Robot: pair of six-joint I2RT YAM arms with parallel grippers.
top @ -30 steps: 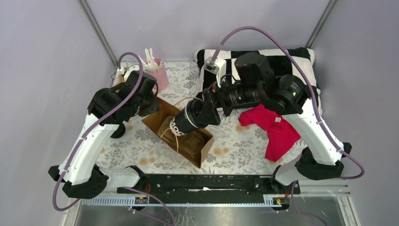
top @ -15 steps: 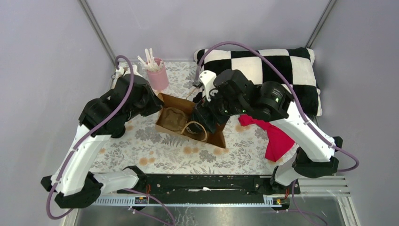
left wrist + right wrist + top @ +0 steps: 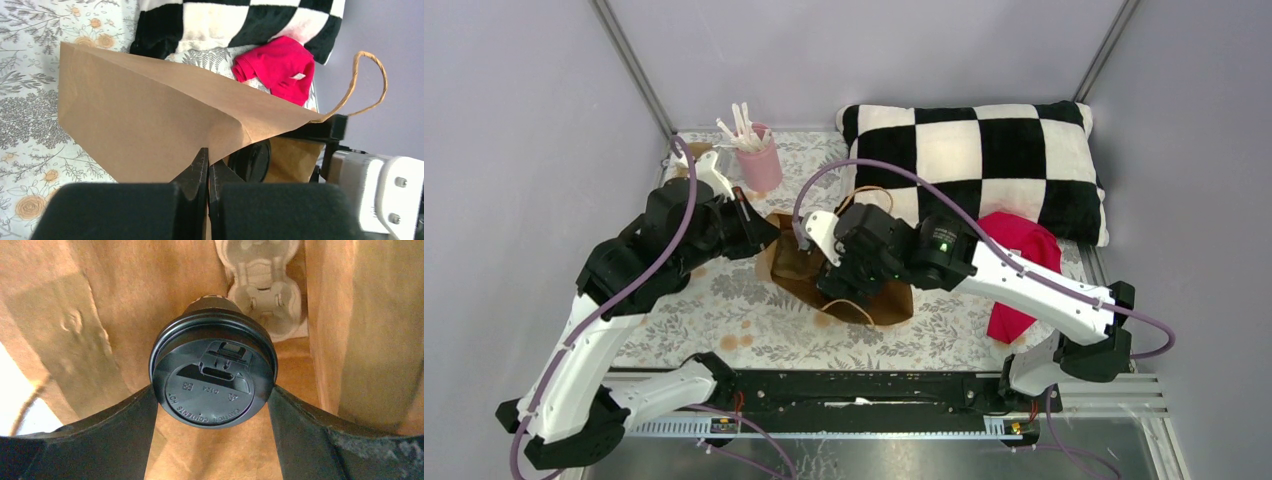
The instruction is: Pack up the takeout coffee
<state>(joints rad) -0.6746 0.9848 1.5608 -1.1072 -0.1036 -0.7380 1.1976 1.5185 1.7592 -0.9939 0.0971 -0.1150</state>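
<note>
Two grips, one spill risk

Your right claw (image 3: 212,392) is grasping the coffee cup (image 3: 212,375) by its sides at the lid's rim. The cup is inside the paper bag (image 3: 145,115), short of the pulp tray (image 3: 261,285) lying deeper in the bag. Your left claw (image 3: 207,172) is clenched on the bag's rim, holding the mouth open. Release before the cup sits flat on the bag's floor and it will likely tip and leak. If the thin rim slips from your left claw, the mouth may fold onto your right claw and snag it.
</note>
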